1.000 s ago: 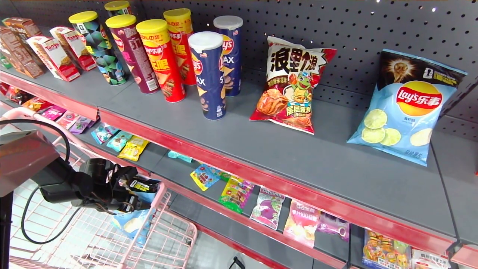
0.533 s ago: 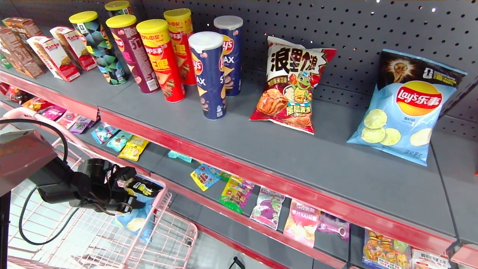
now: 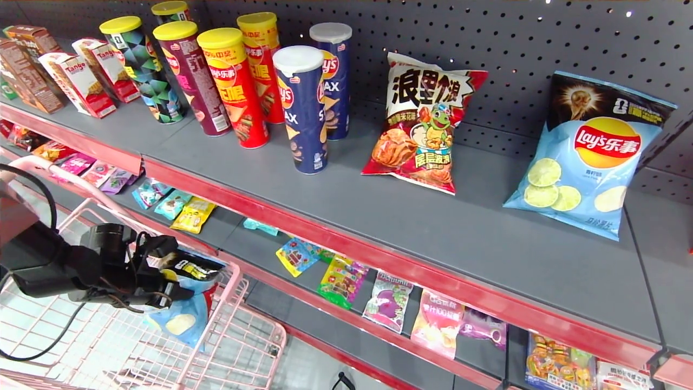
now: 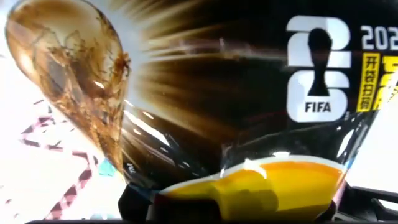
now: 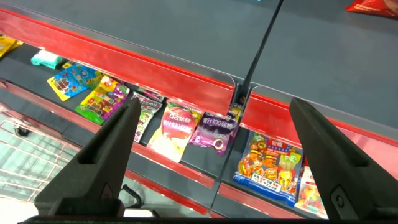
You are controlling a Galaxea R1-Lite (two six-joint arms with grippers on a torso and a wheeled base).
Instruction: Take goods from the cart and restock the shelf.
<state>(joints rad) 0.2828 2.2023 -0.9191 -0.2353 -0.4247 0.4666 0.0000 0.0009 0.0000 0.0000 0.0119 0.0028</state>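
The blue chip bag (image 3: 183, 320) hangs over the pink cart (image 3: 233, 287), close to its front rim. Its long axis is roughly upright, with the black top end up and the blue bottom pointing down into the basket. The left gripper (image 3: 176, 273) is clamped just below that black top. The right gripper (image 5: 211, 155), fingers wide apart, hovers before the shelf (image 3: 460, 233).

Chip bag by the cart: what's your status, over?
Left claw shut on chip bag. Right claw open, empty. Pink cart rim close beside bag.
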